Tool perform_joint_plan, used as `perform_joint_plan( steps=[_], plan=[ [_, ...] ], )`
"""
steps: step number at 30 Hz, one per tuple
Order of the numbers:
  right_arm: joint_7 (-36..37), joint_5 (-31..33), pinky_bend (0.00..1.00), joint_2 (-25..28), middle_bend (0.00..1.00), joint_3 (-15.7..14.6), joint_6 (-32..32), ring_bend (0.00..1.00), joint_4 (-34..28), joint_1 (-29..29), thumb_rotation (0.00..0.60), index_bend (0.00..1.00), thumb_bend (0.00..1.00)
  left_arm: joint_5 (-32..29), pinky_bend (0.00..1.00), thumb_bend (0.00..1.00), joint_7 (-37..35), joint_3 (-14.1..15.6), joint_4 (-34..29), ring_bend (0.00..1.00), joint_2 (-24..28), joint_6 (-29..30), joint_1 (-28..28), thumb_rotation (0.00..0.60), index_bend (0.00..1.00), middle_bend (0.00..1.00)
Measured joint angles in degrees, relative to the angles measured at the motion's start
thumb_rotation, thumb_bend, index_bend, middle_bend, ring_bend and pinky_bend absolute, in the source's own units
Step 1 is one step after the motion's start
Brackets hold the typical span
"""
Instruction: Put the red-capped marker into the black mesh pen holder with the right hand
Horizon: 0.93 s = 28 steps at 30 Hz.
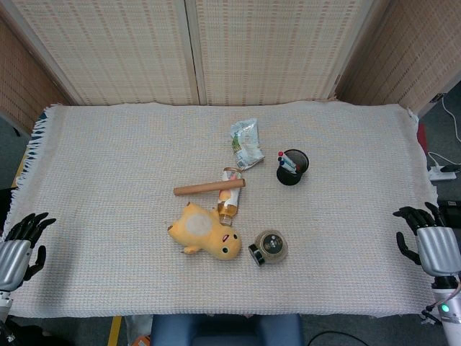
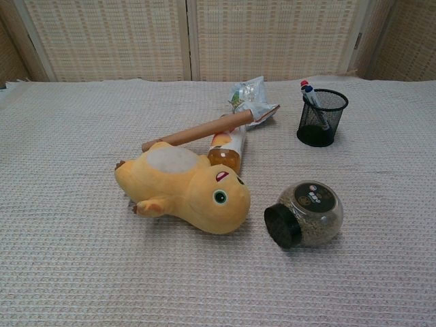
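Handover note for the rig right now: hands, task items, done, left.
Right hand: open, holding nothing, at the table's right edge, well clear of the holder.
Left hand: open, holding nothing, at the left edge.
Red-capped marker: standing in the black mesh pen holder, leaning on its left rim beside a blue-capped marker.
Holder upright, behind the glass jar that lies on its side.
Done: marker is in the holder, hand is off it.
Left: nothing for this task, as far as both views show.
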Motion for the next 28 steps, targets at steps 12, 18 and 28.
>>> perform_joint_plan(
  steps=[12,18,28],
  plan=[
    [9.83,0.5,0.13,-4.06,0.26,3.04,2.32,0.28,9.79,-5.17,0.6,0.36,0.41,0.55,0.11,0.64,1.28,0.37,0.08,0.01,-0.49,-0.37,-0.3,0.6,0.18,0.06],
    [9.9,-0.61,0.13,-4.12,0.26,3.74,2.44,0.28,9.59,-5.58,0.6,0.36,0.42,0.81,0.11,0.64,1.14,0.46,0.47,0.01,-0.57,-0.43,-0.39,0.6,0.18,0.06],
    [9.56,-1.5,0.13,-3.91,0.26,4.77,1.92,0.28,9.24,-6.15,0.6,0.37,0.41,0.5,0.11,0.64,0.82,0.36,0.34,0.01,-0.41,-0.47,-0.37,0.6,0.18,0.06]
  ],
)
